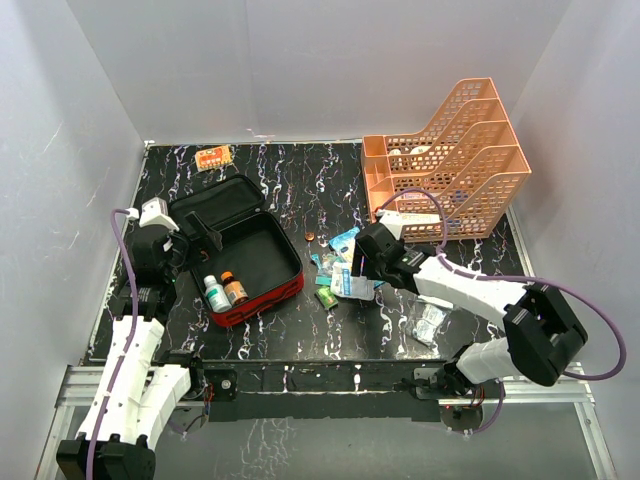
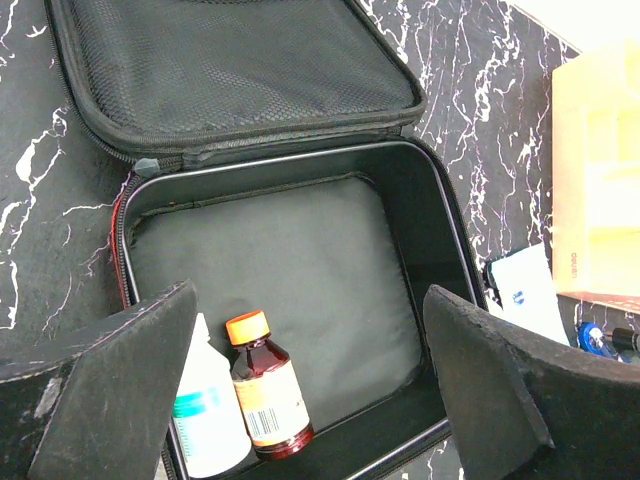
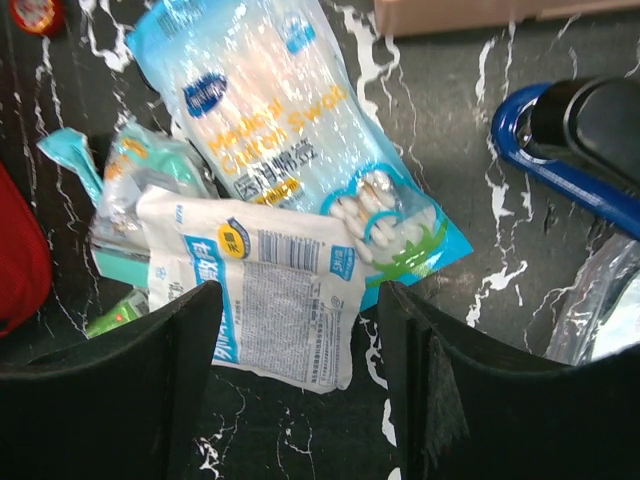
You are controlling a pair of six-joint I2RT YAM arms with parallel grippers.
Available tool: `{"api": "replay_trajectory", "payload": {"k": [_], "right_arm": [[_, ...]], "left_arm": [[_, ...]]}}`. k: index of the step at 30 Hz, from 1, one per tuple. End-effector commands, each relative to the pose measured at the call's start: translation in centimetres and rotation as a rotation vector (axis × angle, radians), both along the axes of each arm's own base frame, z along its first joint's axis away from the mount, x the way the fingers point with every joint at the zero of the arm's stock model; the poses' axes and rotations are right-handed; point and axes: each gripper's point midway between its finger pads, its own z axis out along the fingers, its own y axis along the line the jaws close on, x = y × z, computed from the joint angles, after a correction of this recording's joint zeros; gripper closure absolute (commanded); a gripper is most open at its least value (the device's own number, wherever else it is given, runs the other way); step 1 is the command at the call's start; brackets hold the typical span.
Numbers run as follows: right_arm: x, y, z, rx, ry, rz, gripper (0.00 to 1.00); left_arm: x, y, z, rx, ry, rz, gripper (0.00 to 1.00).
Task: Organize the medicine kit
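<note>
**Kit lies open on the left, both grippers open**

The medicine kit [image 1: 240, 255] lies unzipped on the left half of the table [image 1: 300, 335], its red base toward the near edge and its black lid folded flat toward the far left corner. Two bottles lie side by side in the base's near left corner: a white bottle [image 2: 205, 410] and an amber bottle [image 2: 268, 395] with an orange cap. The rest of the black lining is bare.

The left gripper [image 2: 308, 300] hangs over the kit with its jaws spread wide, holding nothing.

The right gripper [image 3: 300, 300] is low over a loose pile of packets at the table's middle, just right of the kit. Its jaws stand apart on either side of a white packet [image 3: 270, 290] lying flat; whether the pads touch it cannot be told. That packet overlaps a clear swab pouch [image 3: 290, 120]. A teal sachet [image 3: 140, 180] sits to their left, and a blue ring [image 3: 560, 170] to their right.

An orange tray [image 1: 450, 160] stands at the far right corner. An orange packet [image 1: 213, 157] lies by the far edge, left of centre.
</note>
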Motion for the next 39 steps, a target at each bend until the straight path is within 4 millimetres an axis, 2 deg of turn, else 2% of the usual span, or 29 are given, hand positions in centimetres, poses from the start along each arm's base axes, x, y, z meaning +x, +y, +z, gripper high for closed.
{"api": "replay_trajectory", "payload": {"k": [1,8,16,21,28,34,39], "right_arm": [[-0.3,0.5,-0.2,0.092,0.017,-0.018,0.39],[-0.5,0.6,-2.7,0.148,0.077,0.008,0.45],[-0.9,1.3,-4.8,0.178,0.110,0.067,0.64],[-0.6,0.7,-4.1,0.160,0.083,0.042,0.80],[0.5,0.0,-0.4,0.132,0.004,0.034,1.00],[1.5,0.6,4.2,0.168,-0.098,0.074,1.00],[1.9,2.0,8.6,0.240,-0.179,0.145,1.00]], "left_arm": [[0.2,-0.5,-0.1,0.001,-0.009,-0.030,0.07],[0.2,-0.5,-0.1,-0.002,-0.007,-0.029,0.07],[0.2,-0.6,-0.1,-0.005,-0.009,-0.035,0.07],[0.2,-0.6,-0.1,-0.006,-0.011,-0.034,0.07],[0.3,-1.0,-0.1,-0.016,-0.013,-0.052,0.07],[0.3,-1.8,0.0,-0.036,-0.023,-0.093,0.07],[0.3,-2.8,0.2,-0.060,-0.036,-0.144,0.07]]}}
